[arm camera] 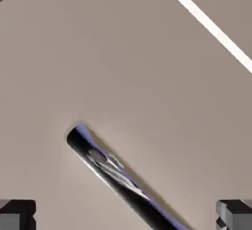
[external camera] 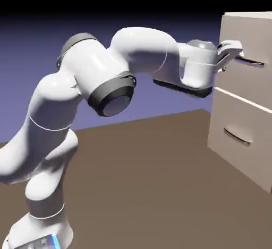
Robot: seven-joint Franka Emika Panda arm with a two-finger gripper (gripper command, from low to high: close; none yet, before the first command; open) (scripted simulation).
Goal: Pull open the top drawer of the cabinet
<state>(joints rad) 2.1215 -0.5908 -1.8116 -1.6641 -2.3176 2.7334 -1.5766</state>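
The beige cabinet (external camera: pixel 249 160) stands at the exterior view's right, and the top drawer (external camera: pixel 247 32) is its upper front panel. A thin dark handle (external camera: pixel 254 61) crosses that panel. My gripper (external camera: pixel 232 55) is at the handle's near end, with the arm stretched out level toward it. The hand view is filled by the top drawer (arm camera: pixel 123 52) panel. There the handle (arm camera: pixel 113 170) runs diagonally down toward the bottom edge. My gripper (arm camera: pixel 126 216) is open, its grey fingertips (arm camera: pixel 17 214) far apart in the bottom corners, holding nothing.
The lower drawer (external camera: pixel 241 112) with its own dark handle (external camera: pixel 237 136) sits under the top one. A pale seam (arm camera: pixel 206 22) between the two fronts shows in the hand view. The brown table (external camera: pixel 149 179) stretches in front of the cabinet.
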